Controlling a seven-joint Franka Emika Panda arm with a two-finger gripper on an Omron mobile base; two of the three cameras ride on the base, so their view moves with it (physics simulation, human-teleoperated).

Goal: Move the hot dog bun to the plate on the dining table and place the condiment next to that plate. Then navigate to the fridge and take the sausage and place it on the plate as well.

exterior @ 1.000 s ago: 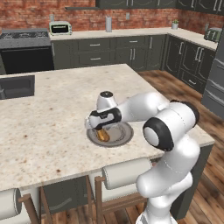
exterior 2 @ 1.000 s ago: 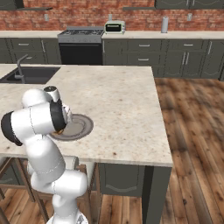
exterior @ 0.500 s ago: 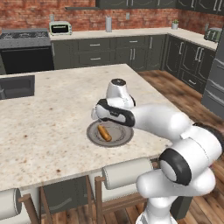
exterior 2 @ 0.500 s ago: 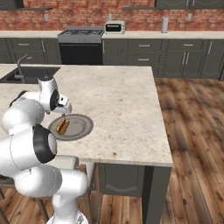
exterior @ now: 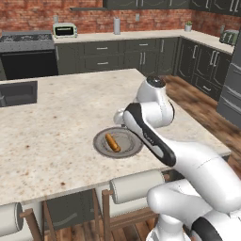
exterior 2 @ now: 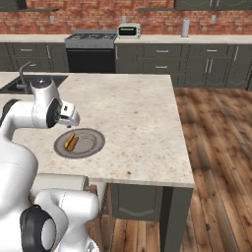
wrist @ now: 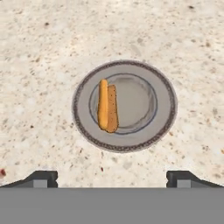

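Observation:
The hot dog bun [wrist: 107, 105] lies left of centre on the grey patterned plate [wrist: 164, 103] on the speckled dining table. It also shows as an orange bun [exterior: 112, 142] on the plate [exterior: 129, 148], and as the bun [exterior 2: 71, 141] on the plate [exterior 2: 91, 145]. My gripper [wrist: 113, 178] hangs above the plate's near edge, open, with nothing between its fingertips [wrist: 42, 177]. Its hand [exterior 2: 69, 116] is clear of the bun. The condiment and the sausage are out of view.
A sink [exterior: 16, 92] is set into the table's left end. Padded stools [exterior: 136, 184] stand along the near edge. At the back wall are a stove [exterior: 28, 42], a toaster [exterior: 65, 30] and dark cabinets. Wooden floor [exterior 2: 216, 147] lies to the right.
The gripper, down at the plate a second ago, has let the bun go and lifted up and away. The bun stays on the plate.

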